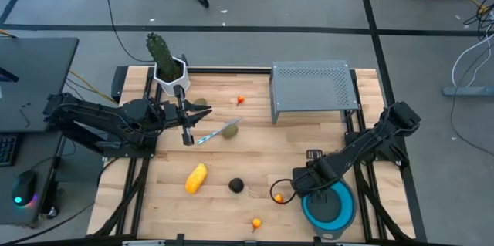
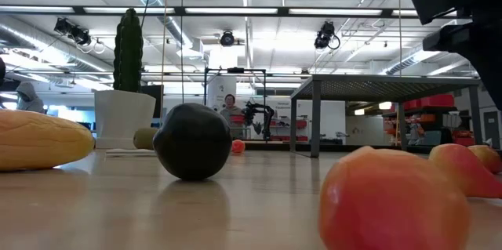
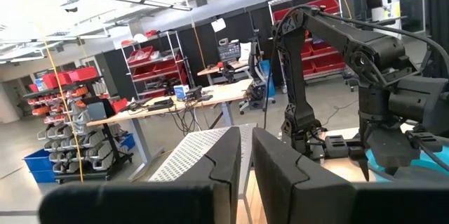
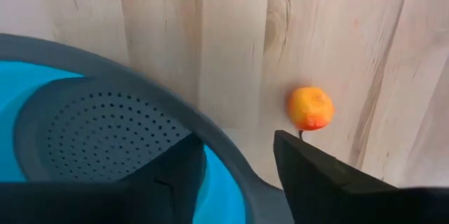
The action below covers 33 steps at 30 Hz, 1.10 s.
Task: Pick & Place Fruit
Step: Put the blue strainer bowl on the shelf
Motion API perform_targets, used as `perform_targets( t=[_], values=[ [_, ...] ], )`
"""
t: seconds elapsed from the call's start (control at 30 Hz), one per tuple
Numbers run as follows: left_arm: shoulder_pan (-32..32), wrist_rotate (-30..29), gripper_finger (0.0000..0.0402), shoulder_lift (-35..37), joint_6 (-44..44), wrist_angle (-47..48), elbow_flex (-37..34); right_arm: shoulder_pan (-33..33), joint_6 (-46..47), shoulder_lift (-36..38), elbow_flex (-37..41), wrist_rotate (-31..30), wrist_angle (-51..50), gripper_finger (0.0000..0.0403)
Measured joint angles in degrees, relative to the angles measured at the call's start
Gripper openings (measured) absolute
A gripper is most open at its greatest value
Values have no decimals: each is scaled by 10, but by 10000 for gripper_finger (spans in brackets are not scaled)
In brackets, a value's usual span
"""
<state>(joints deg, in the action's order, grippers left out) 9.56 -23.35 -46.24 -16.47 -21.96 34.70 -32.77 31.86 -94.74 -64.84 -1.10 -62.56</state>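
One small orange fruit [image 4: 309, 108] lay on the table just left of the blue bowl [image 1: 330, 209], and the right gripper [image 4: 235, 157], fingers parted and empty over the bowl's rim, was closing, straddling it.

Both arms [image 1: 100, 119] are matte black, built of boxy links with rounded joint housings. Each gripper [image 4: 231, 164] ends in two flat, wedge-shaped black fingers [image 3: 280, 175] with smooth faces. The right arm [image 3: 337, 48] carries thin black cables along its links.
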Motion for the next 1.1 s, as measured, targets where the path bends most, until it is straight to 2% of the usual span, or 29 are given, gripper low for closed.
perform_targets(
  t=[0.2, 0.43, 0.87, 1.1],
  values=[
    [0, 0, 45, 0, -1, 0, 0, 0, -7, 0, 0, 1, 4, 115],
    [0, 0, 45, 0, -2, 0, 0, 0, -28, 0, 0, 36, 5, 58],
    [0, 0, 45, 0, -5, 0, 0, 1, -19, 27, -10, 69, 13, 45],
    [0, 0, 45, 0, -7, 0, 0, 14, 27, 92, -31, 32, 17, 44]
  ],
)
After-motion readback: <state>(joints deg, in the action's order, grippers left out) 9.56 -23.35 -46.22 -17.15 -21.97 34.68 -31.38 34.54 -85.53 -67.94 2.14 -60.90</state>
